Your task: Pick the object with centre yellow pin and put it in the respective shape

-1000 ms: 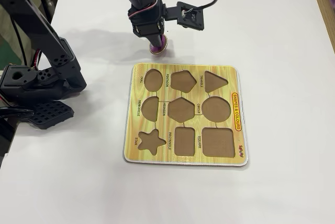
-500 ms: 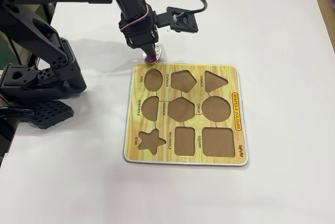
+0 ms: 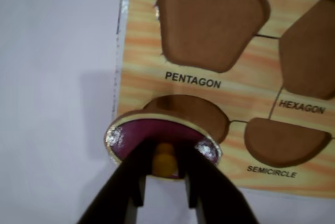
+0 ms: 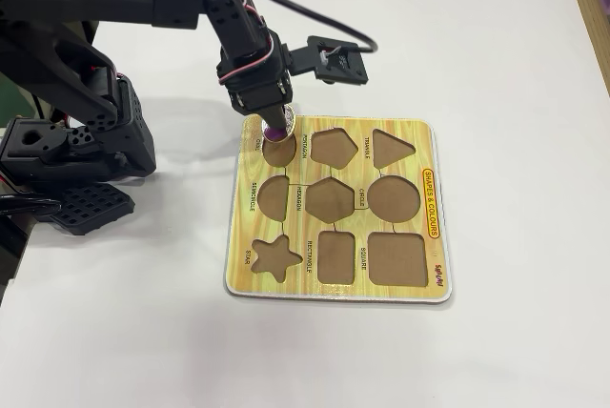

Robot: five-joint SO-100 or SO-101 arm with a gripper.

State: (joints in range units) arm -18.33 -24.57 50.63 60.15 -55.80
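Wrist view, nearest first: gripper (image 3: pixel 166 174) clenched on the yellow pin (image 3: pixel 164 162), black jaws on either side of the knob, so the pin serves as the handle. Attached to it, the purple oval piece (image 3: pixel 157 135), tilted, with shiny foil-like patches at left and right edges. Held just above the near-left oval recess (image 3: pixel 196 110) of the puzzle board (image 3: pixel 141 67), partly overlapping its near rim and overhanging the board's left edge; not seated. Cannot tell whether the piece's lower edge touches the board.

Judged: transport done, insertion pending. Tilt probably from the off-vertical grasp; levelling and a small shift toward the recess centre likely needed before release, else the piece may catch on the rim.

Further out in the wrist view: semicircle recess (image 3: pixel 285 140) to the right, then pentagon recess (image 3: pixel 209 17) and hexagon recess (image 3: pixel 309 51) beyond, all empty. Labels printed beside each.

Fixed view: arm (image 4: pixel 143 8) reaching from the left over the white table (image 4: pixel 496 36), gripper (image 4: pixel 274 122) pointing down at the board's far-left corner, the purple piece (image 4: pixel 274 127) at its tip above the corner recess. All nine recesses vacant, star recess (image 4: pixel 274 257) nearest the camera. No other loose pieces in view.
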